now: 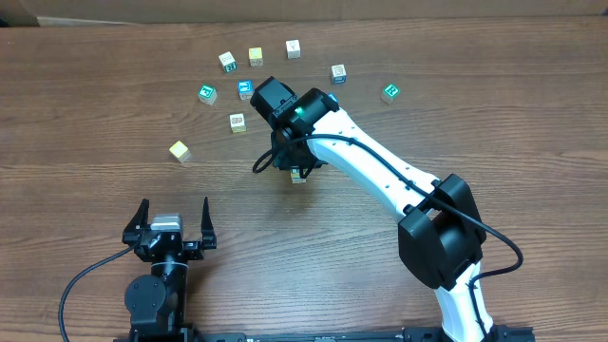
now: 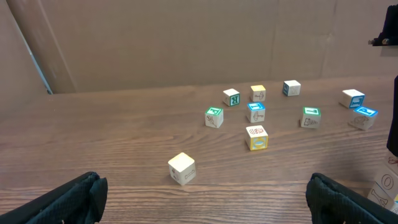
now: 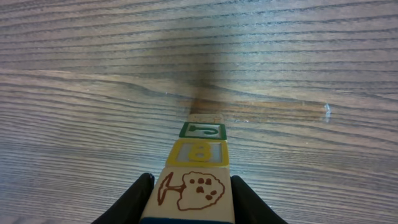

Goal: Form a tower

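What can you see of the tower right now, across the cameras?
The tower is a narrow, upright stack of small wooden cubes standing on the table. The right wrist view looks down it and shows four faces: nearest, a cream one with a brown tree drawing, then a yellow-framed one, then a green-framed one, then a small plain tan one. The right gripper clasps the tree cube, one black finger on either side. Overhead, that gripper hides almost all of it.

place: robot lab bench | cues: wood-grain table [image 1: 95, 95], cardboard backdrop [image 2: 155, 43]

Tower [image 3: 196, 175] top beyond bottom edge
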Robot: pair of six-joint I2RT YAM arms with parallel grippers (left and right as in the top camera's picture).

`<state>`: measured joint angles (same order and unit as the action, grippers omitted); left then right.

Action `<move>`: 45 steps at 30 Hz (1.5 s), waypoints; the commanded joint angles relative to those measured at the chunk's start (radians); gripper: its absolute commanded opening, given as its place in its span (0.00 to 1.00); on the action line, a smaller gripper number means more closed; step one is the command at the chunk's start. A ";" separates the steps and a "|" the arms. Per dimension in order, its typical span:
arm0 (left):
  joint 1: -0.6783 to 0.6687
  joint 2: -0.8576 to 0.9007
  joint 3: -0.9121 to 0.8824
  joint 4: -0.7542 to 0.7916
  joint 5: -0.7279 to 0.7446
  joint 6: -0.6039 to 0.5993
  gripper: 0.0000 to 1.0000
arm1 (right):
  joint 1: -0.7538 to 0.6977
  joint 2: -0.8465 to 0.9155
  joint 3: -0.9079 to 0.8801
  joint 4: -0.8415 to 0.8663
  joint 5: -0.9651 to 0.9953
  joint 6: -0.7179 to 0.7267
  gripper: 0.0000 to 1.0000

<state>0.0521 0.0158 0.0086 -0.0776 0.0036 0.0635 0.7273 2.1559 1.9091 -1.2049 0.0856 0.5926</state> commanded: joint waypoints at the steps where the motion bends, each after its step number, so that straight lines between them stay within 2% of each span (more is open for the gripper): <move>1: -0.006 -0.011 -0.004 0.000 -0.006 0.026 1.00 | 0.002 -0.002 -0.005 0.003 -0.001 0.010 0.35; 8: -0.006 -0.011 -0.004 0.000 -0.006 0.026 0.99 | 0.002 -0.002 -0.005 0.004 -0.001 0.010 0.55; 10: -0.006 -0.011 -0.004 0.000 -0.006 0.027 1.00 | 0.002 -0.002 -0.003 0.008 -0.001 0.010 0.64; 16: -0.006 -0.011 -0.004 0.000 -0.006 0.026 1.00 | -0.019 -0.003 0.086 -0.006 0.003 0.002 0.73; 22: -0.006 -0.011 -0.004 0.000 -0.006 0.027 1.00 | -0.106 -0.003 0.251 -0.058 0.003 -0.046 0.81; 27: -0.006 -0.011 -0.004 0.000 -0.006 0.027 1.00 | -0.222 -0.003 0.272 -0.078 0.003 -0.052 0.87; 28: -0.006 -0.011 -0.004 0.000 -0.006 0.026 1.00 | -0.252 -0.003 0.271 -0.093 0.003 -0.051 0.90; 29: -0.006 -0.011 -0.004 0.000 -0.006 0.027 1.00 | -0.275 -0.003 0.270 -0.104 0.003 -0.051 1.00; 35: -0.006 -0.011 -0.004 0.000 -0.006 0.027 1.00 | -0.410 -0.003 0.270 -0.168 0.003 -0.051 1.00; 45: -0.006 -0.011 -0.004 0.000 -0.006 0.027 1.00 | -0.547 -0.003 0.270 -0.162 0.003 -0.050 1.00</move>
<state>0.0517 0.0158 0.0086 -0.0776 0.0036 0.0635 0.2062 2.1628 2.1654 -1.3712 0.0853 0.5457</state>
